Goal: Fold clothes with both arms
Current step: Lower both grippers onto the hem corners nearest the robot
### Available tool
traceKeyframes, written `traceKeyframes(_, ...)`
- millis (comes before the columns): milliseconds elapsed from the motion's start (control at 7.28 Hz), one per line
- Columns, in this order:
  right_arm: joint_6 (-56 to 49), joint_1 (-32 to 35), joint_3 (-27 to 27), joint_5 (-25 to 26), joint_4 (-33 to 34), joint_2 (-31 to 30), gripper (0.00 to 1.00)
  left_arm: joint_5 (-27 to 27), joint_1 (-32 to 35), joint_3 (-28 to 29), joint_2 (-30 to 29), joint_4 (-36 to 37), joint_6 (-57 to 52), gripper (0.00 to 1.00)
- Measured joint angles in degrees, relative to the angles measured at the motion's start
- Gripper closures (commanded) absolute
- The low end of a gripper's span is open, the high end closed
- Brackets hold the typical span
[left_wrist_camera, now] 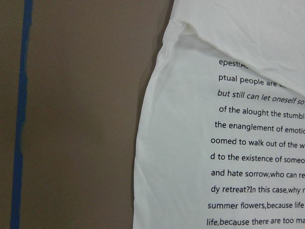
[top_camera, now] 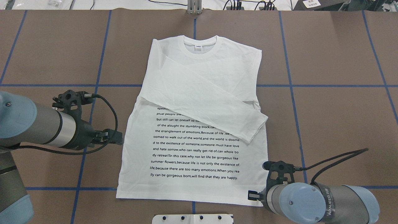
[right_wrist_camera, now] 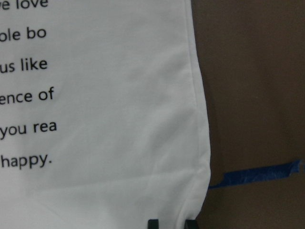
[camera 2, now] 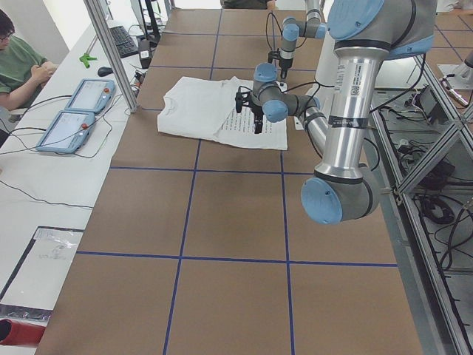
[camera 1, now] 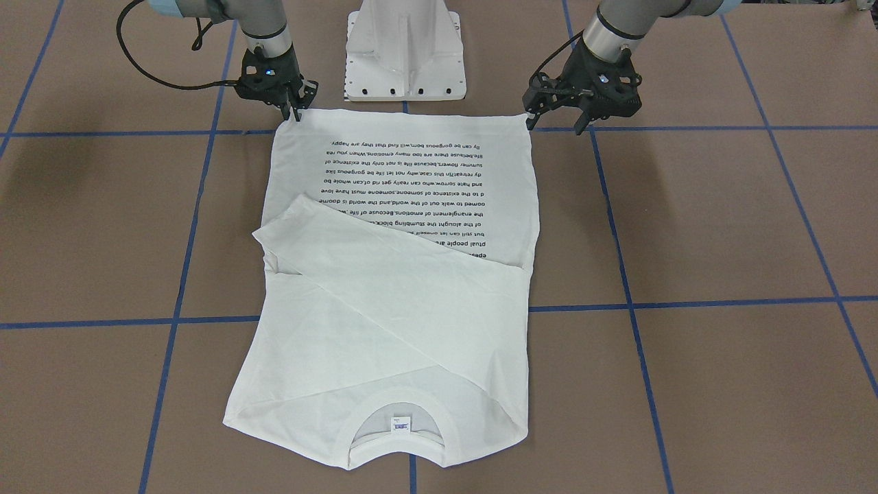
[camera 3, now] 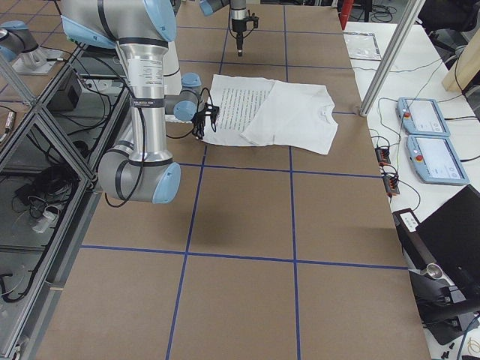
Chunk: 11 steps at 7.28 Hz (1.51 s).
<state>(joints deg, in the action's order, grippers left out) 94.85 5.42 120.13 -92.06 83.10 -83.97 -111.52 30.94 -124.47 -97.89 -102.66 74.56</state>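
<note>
Two grippers sit low over the brown desk (top_camera: pixel 46 56). The left gripper (top_camera: pixel 115 137) is just beside the 9 o'clock edge of the shirt; it is open. The white long-sleeved T-shirt (top_camera: pixel 133 174) lies flat mid-desk, collar (top_camera: pixel 199 51) at 12 o'clock, one sleeve (top_camera: pixel 211 102) crossing toward 4, text block (top_camera: pixel 196 149) up. The right gripper (camera 1: pixel 297 115) is at the 5 o'clock hem corner, tips narrowly apart.

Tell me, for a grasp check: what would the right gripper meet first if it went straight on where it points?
Probably the bottom hem corner of the white T-shirt: the right gripper has its tips over that corner in the wrist view. Their height above the cloth is unclear.
</note>
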Motion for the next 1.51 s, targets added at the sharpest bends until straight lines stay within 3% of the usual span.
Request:
traceKeyframes(275,-0.09,0.15,-0.06,-0.04,0.16,0.01,0.63,-0.09,0.0,0.04,-0.3,0.0,0.13,0.01)
traceKeyframes(825,-0.19,0.31,-0.77,-0.05,0.38,-0.3,0.67,-0.18,-0.07,0.13,-0.93,0.03,0.22,0.01)
traceKeyframes(962,-0.19,0.38,-0.92,-0.05,0.37,-0.32,0.72,-0.18,-0.08,0.16,-1.02,0.04,0.23,0.01)
traceKeyframes(1237,-0.19,0.44,-0.96,-0.05,0.36,-0.29,0.96,-0.19,-0.09,0.19,-1.1,0.08,0.27,0.01)
traceKeyframes(1512,-0.17,0.47,-0.73,-0.18,0.32,-0.29,1.0,-0.21,-0.09,0.22,-1.09,0.09,0.24,0.01)
